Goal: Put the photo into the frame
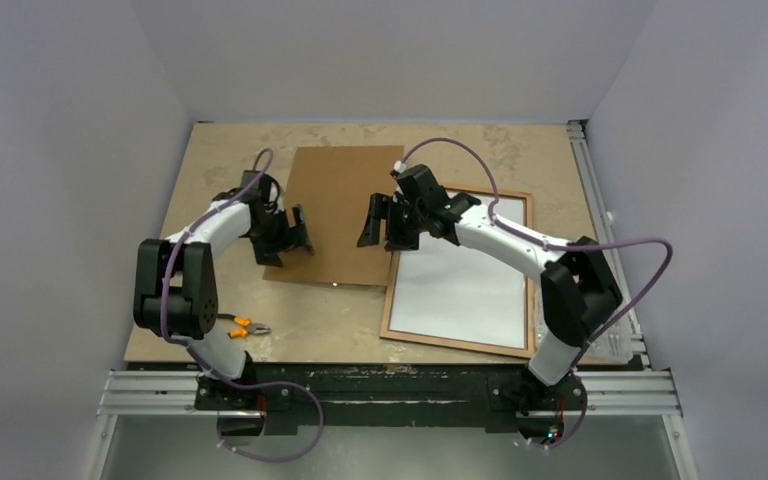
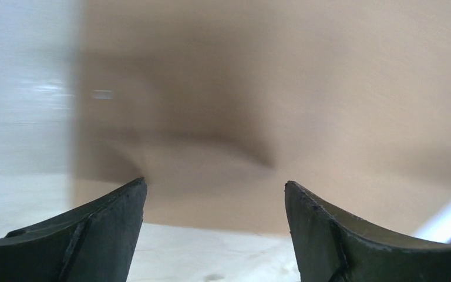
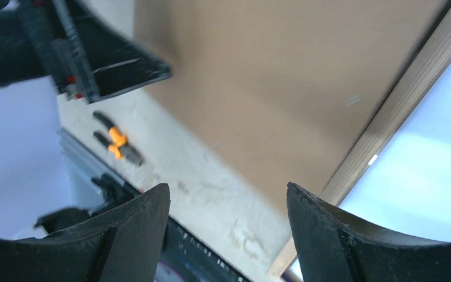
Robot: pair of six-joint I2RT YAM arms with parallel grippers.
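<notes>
Just right of the plain brown backing board (image 1: 345,215), the thin-railed wooden frame (image 1: 455,343) lies back up, its white sheet (image 1: 460,290) probably the photo (image 1: 460,290) face down. The left gripper (image 1: 288,245) and right gripper (image 1: 382,235) flank the board, jaws apart, empty, poised to lift it.

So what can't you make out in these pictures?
- Top view: the white sheet in the frame shows a plain face; its underside is hidden.
- Top view: the right arm covers part of the frame's far end.
- Left wrist view: the brown board is blurred, too close.
- Top view: the pliers are too small for detail.
</notes>
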